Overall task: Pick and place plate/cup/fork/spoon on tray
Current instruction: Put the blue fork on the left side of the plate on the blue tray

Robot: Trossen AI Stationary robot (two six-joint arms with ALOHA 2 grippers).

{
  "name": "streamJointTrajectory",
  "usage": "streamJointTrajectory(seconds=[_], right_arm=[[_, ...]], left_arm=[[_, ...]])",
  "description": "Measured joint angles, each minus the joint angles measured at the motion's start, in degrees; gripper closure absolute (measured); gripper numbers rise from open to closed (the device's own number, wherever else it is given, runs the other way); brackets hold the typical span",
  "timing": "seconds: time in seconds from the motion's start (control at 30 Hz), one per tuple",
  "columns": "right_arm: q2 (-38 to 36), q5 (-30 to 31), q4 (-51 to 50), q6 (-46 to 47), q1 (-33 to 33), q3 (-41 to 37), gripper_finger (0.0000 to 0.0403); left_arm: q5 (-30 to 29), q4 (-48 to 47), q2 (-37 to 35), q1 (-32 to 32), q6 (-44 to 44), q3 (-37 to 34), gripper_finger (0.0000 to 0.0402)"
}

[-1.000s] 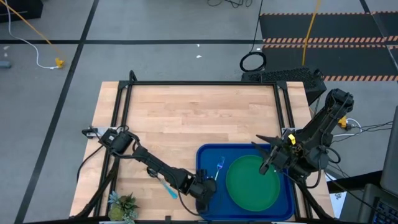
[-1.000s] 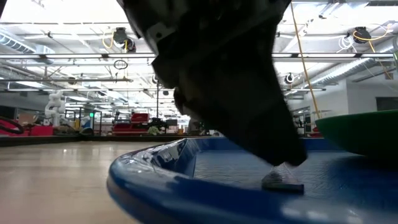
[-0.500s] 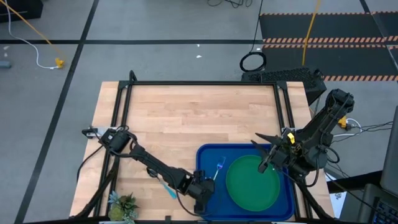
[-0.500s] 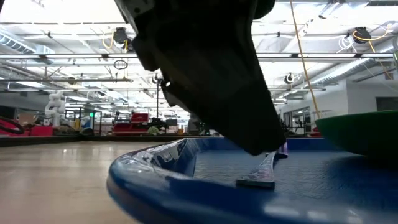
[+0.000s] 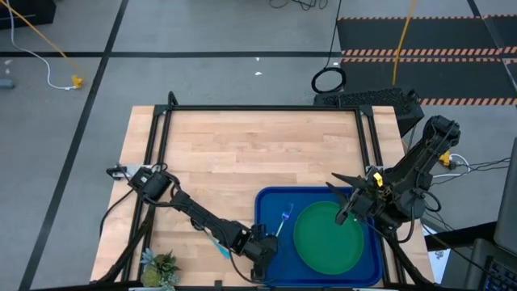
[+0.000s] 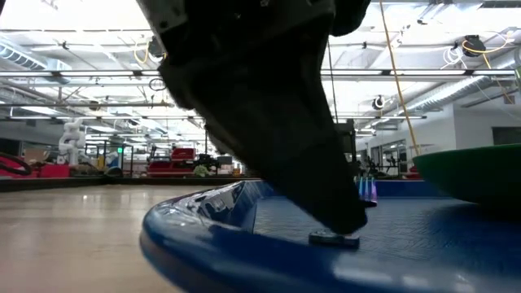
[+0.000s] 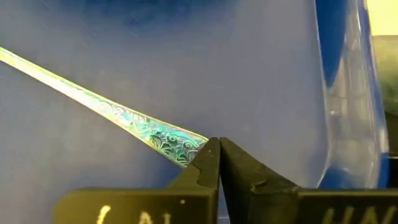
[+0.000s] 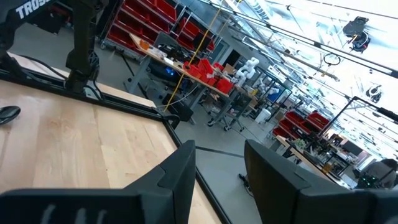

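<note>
The blue tray [image 5: 273, 199] lies at the table's near right and carries the green plate [image 5: 327, 237]. Left of the plate, the fork [image 5: 284, 218] lies flat on the tray floor. My left gripper [image 7: 219, 144] is shut at the tray's near left corner, with its tip at the end of the fork's handle. The spoon [image 5: 218, 242] lies on the wood left of the tray, partly under the left arm. My right gripper [image 5: 346, 212] hangs open and level above the plate's far rim, with nothing in it. The cup is out of view. My left gripper's shut fingertips [image 7: 208, 163] come down slanting from the tray's near left onto the free end of the fork's handle [image 7: 184, 147]. One fingertip covers the very end, and nothing shows between the fingers. The fork lies flat on the tray floor [image 6: 334, 238].
A small spiky potted plant [image 5: 160, 267] stands at the table's near left corner. The far half of the wooden table top [image 5: 250, 145] is bare wood inside a black frame. The tray's raised rim [image 6: 203, 236] stands just left of my left gripper.
Half a second ago the end of the fork's handle stood tilted up off the tray at my left gripper's tip. It now lies flat on the tray floor. My left gripper's tip has drawn slightly back toward the tray's left rim.
</note>
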Motion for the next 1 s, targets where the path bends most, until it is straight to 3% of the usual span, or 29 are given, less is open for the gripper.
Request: streamJointTrajectory(seconds=[0.8,1.0], right_arm=[[0.0,0.0,0.0,0.0,0.0,0.0,0.0273],[0.0,0.0,0.0,0.0,0.0,0.0,0.0273]], left_arm=[[0.8,10.5,2.9,1.2,-1.1,0.0,0.0385],[3.6,11.9,2.0,1.7,0.5,0.0,0.0398]])
